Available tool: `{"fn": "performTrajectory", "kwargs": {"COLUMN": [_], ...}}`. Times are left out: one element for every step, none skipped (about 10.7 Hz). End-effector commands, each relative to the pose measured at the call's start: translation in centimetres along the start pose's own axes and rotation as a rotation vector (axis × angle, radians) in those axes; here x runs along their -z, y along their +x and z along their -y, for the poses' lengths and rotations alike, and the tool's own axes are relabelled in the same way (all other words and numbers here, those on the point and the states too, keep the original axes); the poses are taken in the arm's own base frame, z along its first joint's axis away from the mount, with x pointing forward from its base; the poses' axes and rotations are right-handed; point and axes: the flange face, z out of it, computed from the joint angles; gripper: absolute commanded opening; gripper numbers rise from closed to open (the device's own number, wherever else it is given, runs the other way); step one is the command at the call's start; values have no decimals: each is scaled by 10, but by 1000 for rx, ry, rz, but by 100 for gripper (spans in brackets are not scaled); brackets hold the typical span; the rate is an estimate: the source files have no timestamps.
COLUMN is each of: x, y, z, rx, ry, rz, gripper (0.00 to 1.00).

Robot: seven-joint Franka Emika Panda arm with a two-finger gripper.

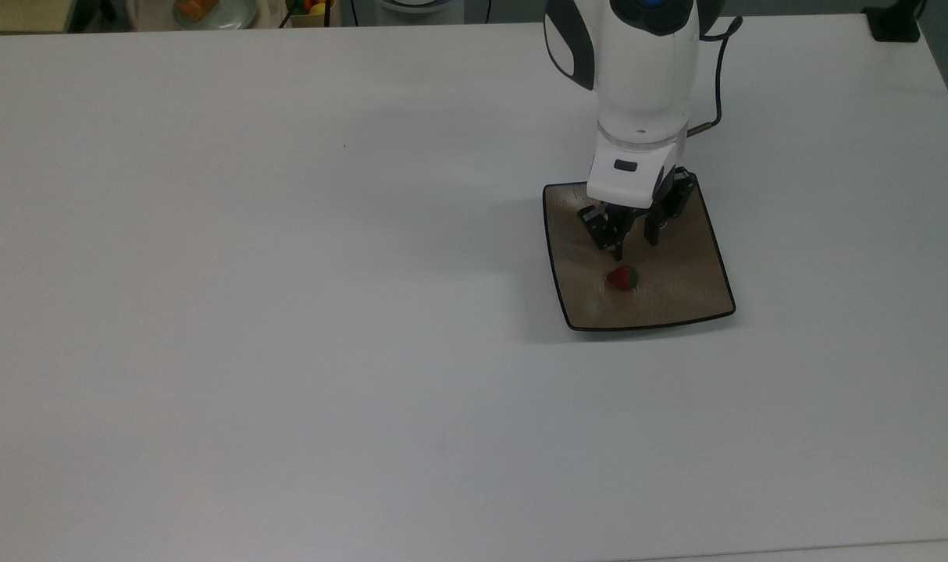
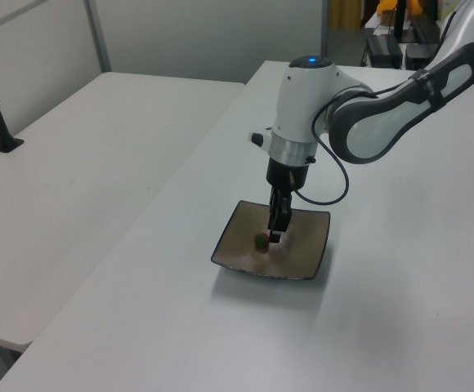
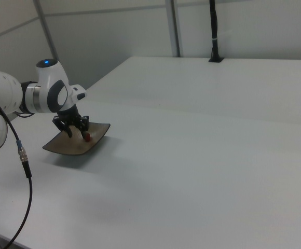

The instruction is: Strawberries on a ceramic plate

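Top view: gripper (image 1: 635,243) fingers spread apart, holding nothing, above the ceramic plate (image 1: 677,300); strawberry (image 1: 622,278) lies on the plate just below the fingertips. Left view: strawberry (image 2: 261,241) rests on plate (image 2: 237,249) beside gripper (image 2: 275,234). Right view: strawberry (image 3: 87,137) on plate (image 3: 62,146), gripper (image 3: 76,131) over it. No legible writing anywhere.
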Motion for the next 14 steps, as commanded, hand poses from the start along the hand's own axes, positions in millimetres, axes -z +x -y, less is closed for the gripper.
{"fn": "performTrajectory", "kwargs": {"x": [11, 31, 48, 71, 97, 122, 152, 179, 202, 223, 244, 261, 276, 287], "y": [-4, -2, -2, -3, -8, -15, -24, -37, -48, -61, -71, -82, -91, -96], "z": [5, 5, 0, -4, -16, -27, -44, -54, -60, -71, -78, -93, -104, -113], "rx": [1, 1, -7, -13, -33, -57, -94, -112, -130, -160, -193, -257, -314, -349], "ry": [-11, -15, -20, -29, -40, -52, -68, -83, -92, -100, -107, -119, -120, -122], "rz": [-15, -34, -38, -35, -14, 11, 33, 73, 116, 153, 174, 185, 183, 170], "gripper": [100, 100, 100, 100, 100, 100, 100, 100, 100, 100, 100, 100, 100, 100]}}
